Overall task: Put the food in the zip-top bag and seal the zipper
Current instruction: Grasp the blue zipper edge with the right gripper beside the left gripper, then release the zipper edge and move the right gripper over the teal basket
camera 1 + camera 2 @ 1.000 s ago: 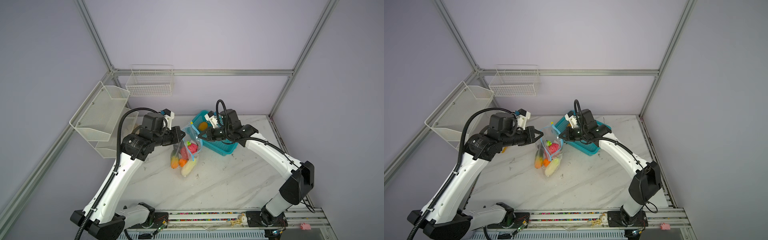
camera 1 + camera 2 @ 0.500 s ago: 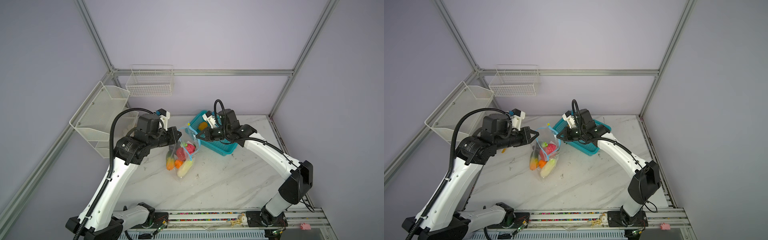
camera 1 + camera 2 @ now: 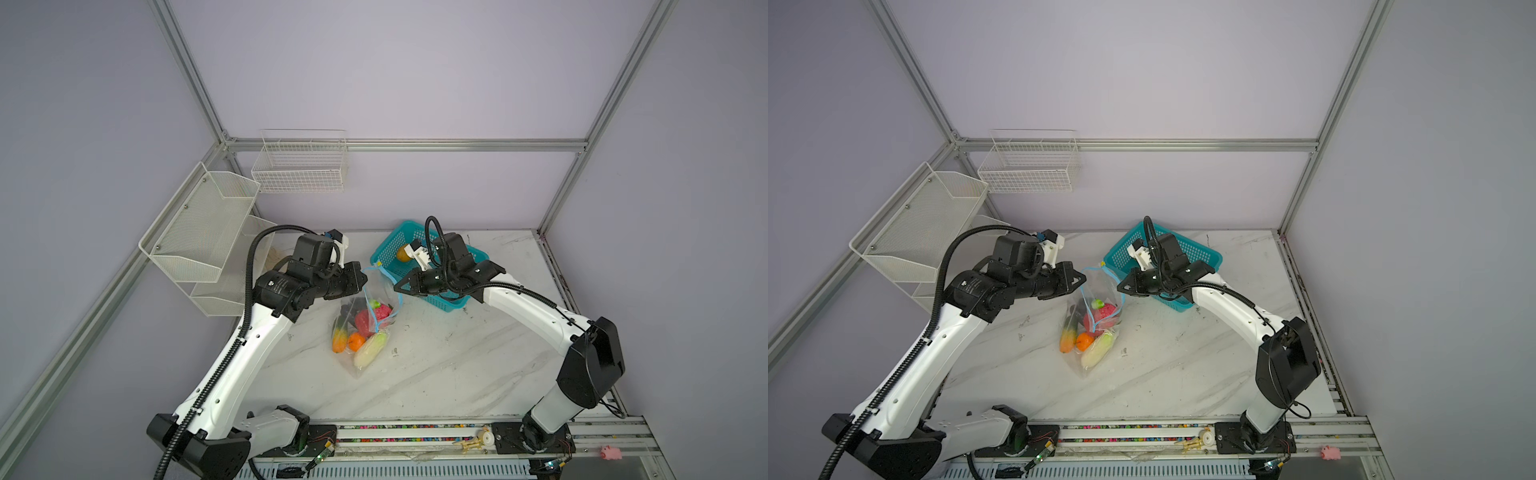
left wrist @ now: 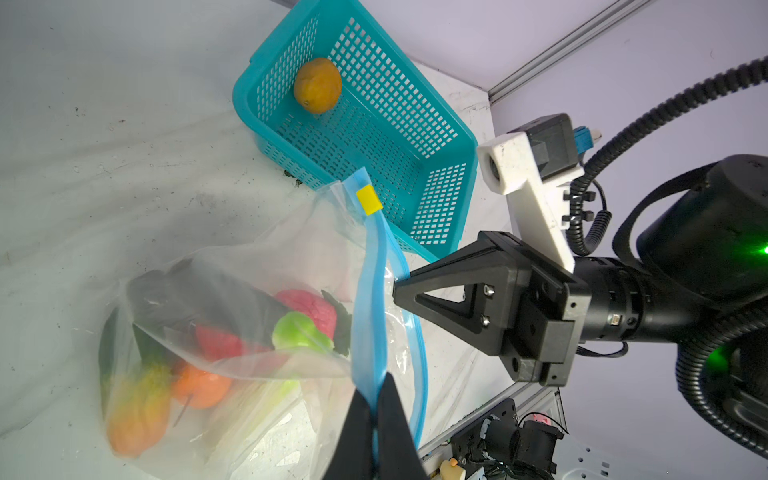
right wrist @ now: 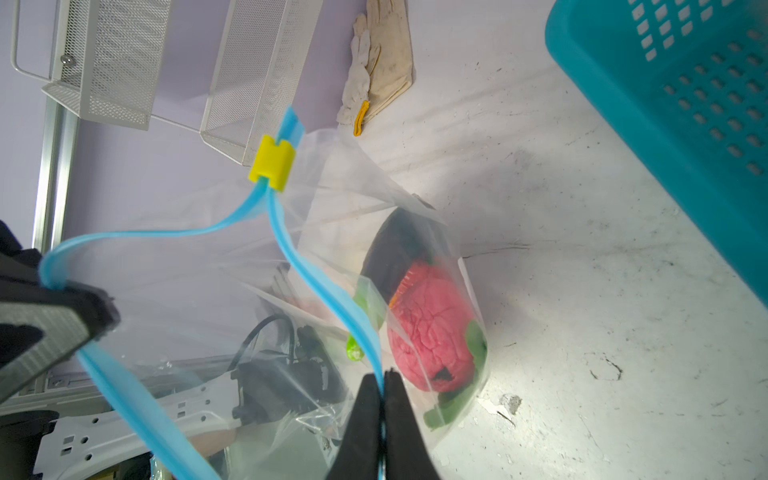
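Observation:
The clear zip-top bag (image 3: 365, 361) (image 3: 1090, 365) lies mid-table, its mouth lifted between both grippers. Inside it lie food pieces: a white radish (image 3: 370, 352), an orange (image 3: 356, 341), a green-orange cucumber (image 3: 339, 337), a pink-red piece (image 5: 432, 332) and a dark eggplant (image 4: 199, 291). A yellow-orange mango (image 4: 318, 85) sits in the teal basket (image 4: 465, 137). The light-blue zipper (image 5: 316, 274) stands parted, with its yellow slider (image 5: 272, 162) (image 4: 369, 200) at the far end. My left gripper (image 4: 378, 388) (image 3: 362, 276) is shut on one strip. My right gripper (image 5: 383, 379) (image 3: 397, 286) is shut on the other strip.
The teal basket (image 3: 446, 305) stands directly behind my right gripper. White mesh shelves (image 3: 199, 232) and a wire basket (image 3: 301, 166) hang on the left and back walls. A worn glove (image 5: 378, 70) lies near the back wall. A rail (image 3: 415, 432) runs along the table's front.
Both grippers have shifted slightly, still pinching the zipper strips. My right gripper has come down a little, and the bag with its food has slid slightly toward the table's front.

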{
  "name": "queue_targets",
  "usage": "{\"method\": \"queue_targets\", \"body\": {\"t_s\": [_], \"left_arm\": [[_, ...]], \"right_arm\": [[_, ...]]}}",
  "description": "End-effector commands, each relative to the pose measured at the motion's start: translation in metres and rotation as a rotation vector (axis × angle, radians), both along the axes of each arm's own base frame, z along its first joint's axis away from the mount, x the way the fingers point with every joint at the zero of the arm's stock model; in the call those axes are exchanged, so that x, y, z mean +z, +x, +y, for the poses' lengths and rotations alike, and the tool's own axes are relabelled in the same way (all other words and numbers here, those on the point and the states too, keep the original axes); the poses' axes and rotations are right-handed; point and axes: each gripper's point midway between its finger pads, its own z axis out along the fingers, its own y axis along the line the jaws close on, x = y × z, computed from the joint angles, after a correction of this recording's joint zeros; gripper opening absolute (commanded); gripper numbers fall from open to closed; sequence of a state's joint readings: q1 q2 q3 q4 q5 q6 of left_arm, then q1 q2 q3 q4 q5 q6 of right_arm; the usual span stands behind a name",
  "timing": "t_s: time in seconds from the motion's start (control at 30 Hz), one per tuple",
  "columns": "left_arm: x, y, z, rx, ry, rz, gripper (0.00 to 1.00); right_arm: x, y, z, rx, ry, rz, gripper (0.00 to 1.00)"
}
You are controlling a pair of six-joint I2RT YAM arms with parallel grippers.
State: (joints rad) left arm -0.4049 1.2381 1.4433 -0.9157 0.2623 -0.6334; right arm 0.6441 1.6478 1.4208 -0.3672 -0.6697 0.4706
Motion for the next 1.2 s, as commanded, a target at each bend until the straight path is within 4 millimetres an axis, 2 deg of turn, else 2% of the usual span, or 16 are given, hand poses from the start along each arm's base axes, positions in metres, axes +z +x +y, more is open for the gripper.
{"method": "queue_targets", "body": {"t_s": [0.0,0.1,0.23,0.37,0.47,0.53,0.87,1.0,1.17], "left_arm": [[-0.005,0.007,-0.006,-0.027,-0.019,-0.023,0.0],[-0.01,0.006,-0.006,-0.025,-0.026,-0.017,0.0],[-0.02,0.006,-0.007,-0.026,-0.031,-0.002,0.0],[-0.032,0.007,-0.008,-0.025,-0.028,0.02,0.0],[-0.039,0.009,-0.011,-0.029,-0.036,0.03,0.0],[-0.042,0.011,-0.013,-0.033,-0.043,0.036,0.0],[-0.054,0.017,-0.018,-0.044,-0.038,0.062,0.0],[-0.056,0.02,-0.021,-0.051,-0.042,0.072,0.0],[-0.058,0.021,-0.024,-0.06,-0.046,0.082,0.0]], "right_arm": [[0.006,0.007,0.002,0.001,0.022,-0.027,0.12],[0.009,0.012,-0.004,-0.01,0.022,-0.036,0.15],[0.015,0.021,-0.022,-0.029,0.027,-0.07,0.29],[0.031,0.044,-0.049,-0.094,0.03,-0.134,0.36],[0.041,0.064,-0.059,-0.153,-0.002,-0.217,0.46],[0.039,0.082,-0.063,-0.202,-0.047,-0.259,0.5],[0.002,0.173,-0.073,-0.383,-0.279,-0.402,0.54],[-0.022,0.201,-0.069,-0.404,-0.327,-0.421,0.56],[-0.057,0.225,-0.056,-0.384,-0.355,-0.405,0.57]]}}
